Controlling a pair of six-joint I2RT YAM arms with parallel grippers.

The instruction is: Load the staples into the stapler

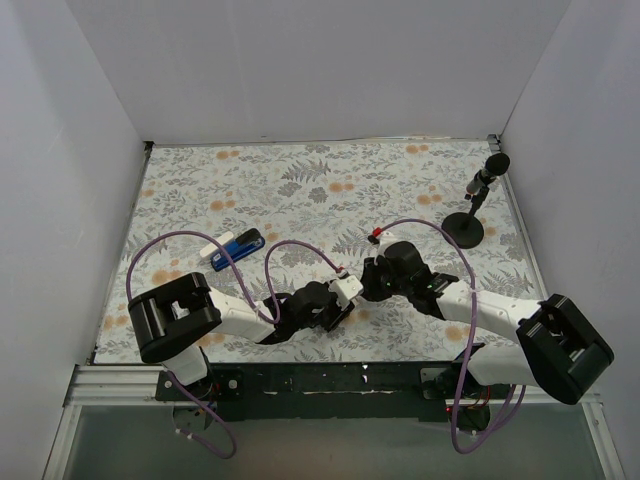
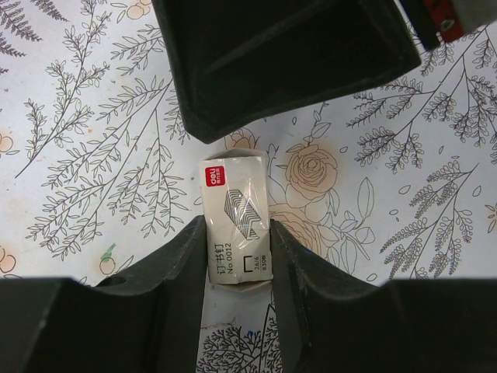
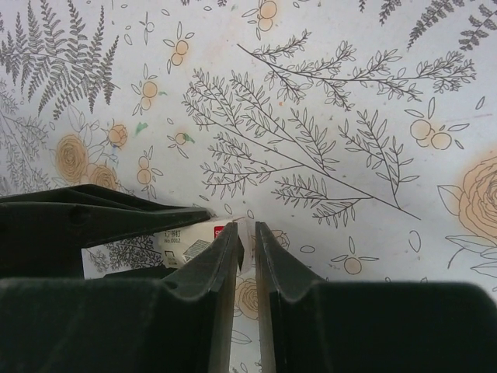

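Both arms fold in toward the lower centre of the top view and the two hands meet there tip to tip, low over the table [image 1: 300,180]

Left arm runs from its base at lower left rightward along the near edge. Left hand [image 2: 238,233] is clamped on the staples box [image 2: 235,203], one finger on each long side, with the box flat and label up. The printed top end sticks out past the fingertips

Right arm runs from its base at lower right leftward, wrist bent down. Right hand [image 3: 247,233] is closed down to a narrow slit. A white edge of the box sits right at its fingertips, can't tell if it actually pinches it. In the left wrist view the right hand's dark body fills the top of the frame, just above the box's far end

Stapler [image 1: 238,247] lies on the table left of centre in the top view, well apart from both hands, blue body angled up to the right, with a pale part at its lower-left end

Counts: 2 arms, 1 staples box, 1 stapler, 1 microphone stand [image 1: 478,200] at the upper right of the table
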